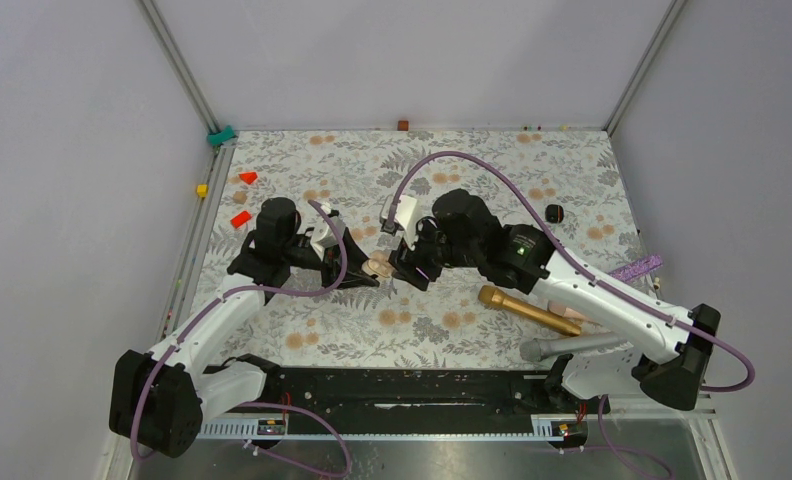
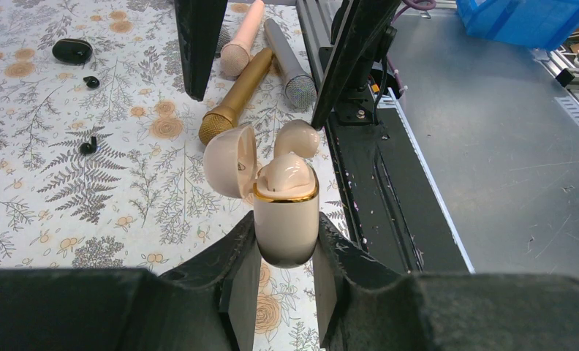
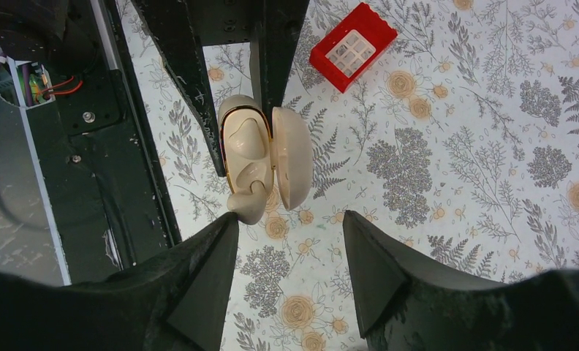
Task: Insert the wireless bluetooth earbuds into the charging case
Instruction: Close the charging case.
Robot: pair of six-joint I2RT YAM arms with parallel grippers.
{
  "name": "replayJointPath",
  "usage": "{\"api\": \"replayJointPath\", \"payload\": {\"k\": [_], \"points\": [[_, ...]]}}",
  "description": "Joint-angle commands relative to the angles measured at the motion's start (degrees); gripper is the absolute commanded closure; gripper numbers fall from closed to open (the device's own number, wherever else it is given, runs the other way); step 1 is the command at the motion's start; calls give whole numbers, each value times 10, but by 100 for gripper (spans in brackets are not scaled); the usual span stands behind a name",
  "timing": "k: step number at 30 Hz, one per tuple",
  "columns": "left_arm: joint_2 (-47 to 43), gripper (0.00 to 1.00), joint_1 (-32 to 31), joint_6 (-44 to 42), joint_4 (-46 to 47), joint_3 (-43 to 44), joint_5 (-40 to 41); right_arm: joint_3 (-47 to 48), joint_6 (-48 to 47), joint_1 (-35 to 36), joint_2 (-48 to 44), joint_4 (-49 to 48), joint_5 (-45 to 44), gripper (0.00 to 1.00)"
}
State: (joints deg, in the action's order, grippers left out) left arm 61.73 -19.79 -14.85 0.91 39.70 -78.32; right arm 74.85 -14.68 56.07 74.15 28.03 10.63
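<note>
My left gripper (image 2: 286, 235) is shut on the cream charging case (image 2: 286, 219), held up with its lid (image 2: 230, 161) hinged open. One pale earbud (image 2: 286, 175) sits in the case. A second pale earbud (image 3: 246, 205) sticks out over the rim, touching the tip of one finger of my right gripper (image 3: 290, 219). That gripper is open, nothing between its fingers. From above, the case (image 1: 380, 266) lies between both grippers. Two black earbuds (image 2: 91, 82) (image 2: 88, 146) lie apart on the cloth.
A gold microphone (image 1: 527, 308), a grey one (image 1: 572, 347) and a pink one (image 2: 243, 33) lie at the right. A black case (image 1: 554, 212) sits further back. A red box (image 3: 352, 45) and orange-red bits (image 1: 248, 177) lie on the left.
</note>
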Motion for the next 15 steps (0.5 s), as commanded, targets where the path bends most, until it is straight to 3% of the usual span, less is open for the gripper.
{"api": "replayJointPath", "payload": {"k": [1,15], "points": [[-9,100,-7,-12,19,8,-57,25,12,0,12,-15,-7,38],[-8,100,-8,-13,19,8,-64,35,31,2,23,-20,-49,37]]}}
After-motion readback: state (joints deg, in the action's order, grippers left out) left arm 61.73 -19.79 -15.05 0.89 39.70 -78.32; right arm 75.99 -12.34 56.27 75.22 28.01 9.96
